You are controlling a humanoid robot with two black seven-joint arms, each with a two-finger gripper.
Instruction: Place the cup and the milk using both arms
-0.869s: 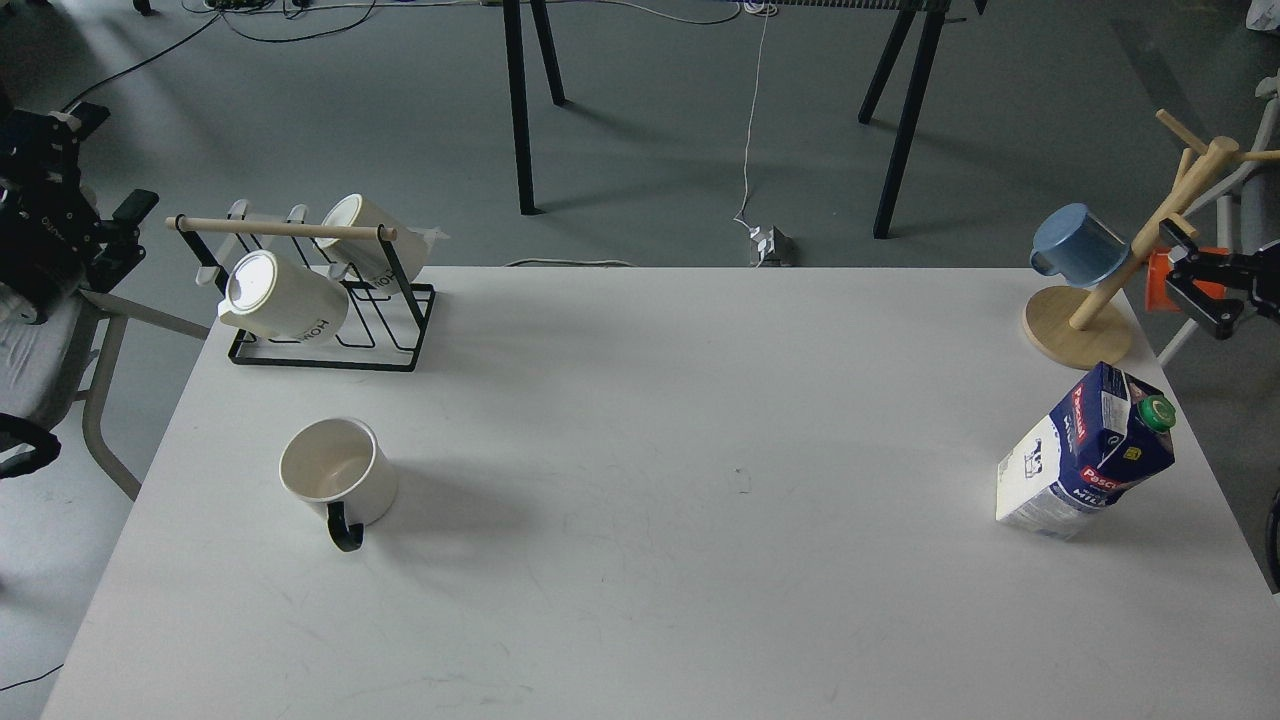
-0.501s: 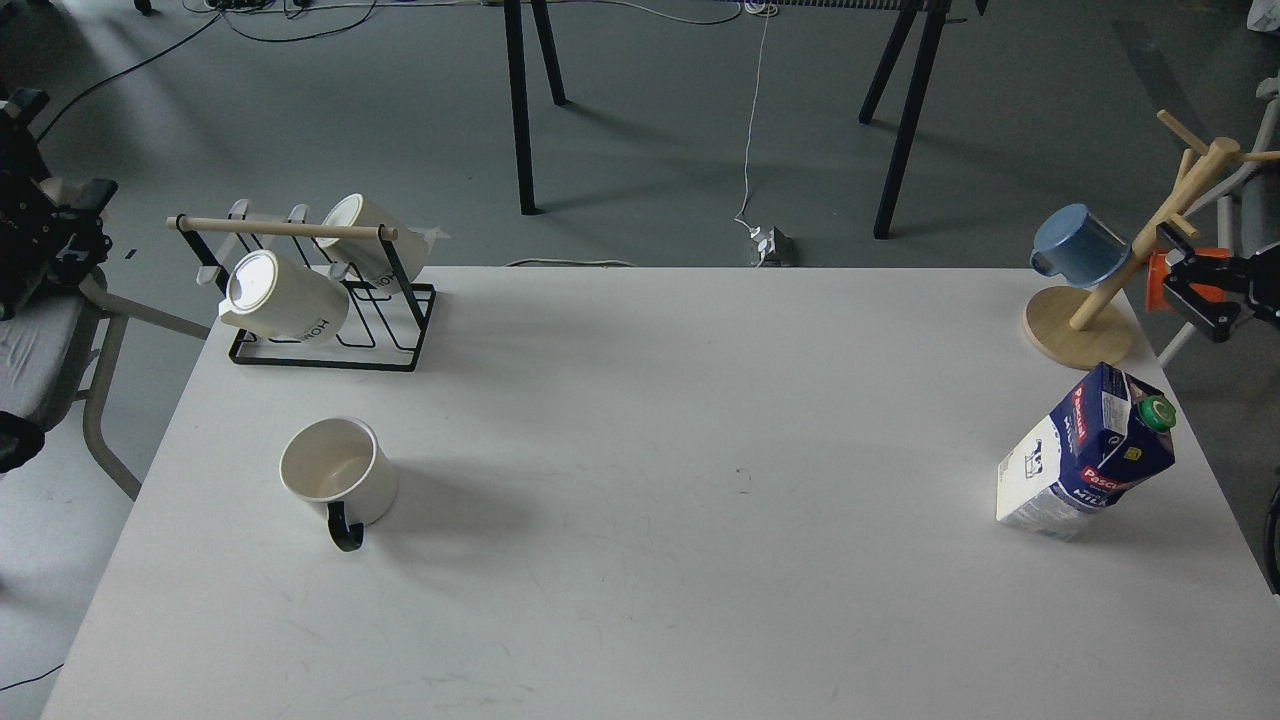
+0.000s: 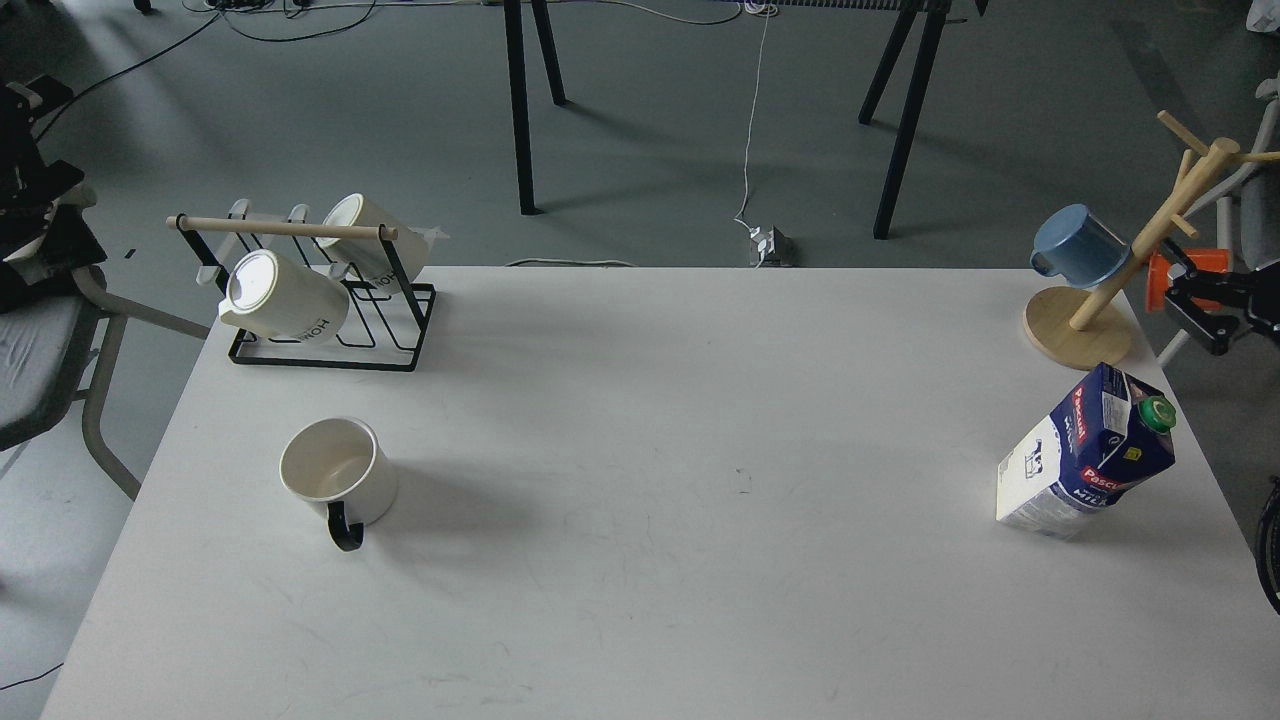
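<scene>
My right gripper (image 3: 1192, 303) is showing up matte black and blocky, two stubby angular fingers; my left arm (image 3: 28, 200) is looking black too, details lost.

Glossy ceramic cup (image 3: 336, 474), printed paper milk carton (image 3: 1085, 453), matt white table (image 3: 640, 560), wooden mug tree (image 3: 1120, 270).

Beyond the far edge of the white counter (image 3: 640, 600), grey floor (image 3: 650, 140) spreads out, crossed by black trestle legs (image 3: 522, 110) and a white cable (image 3: 752, 120) running to a power strip (image 3: 770, 243).
</scene>
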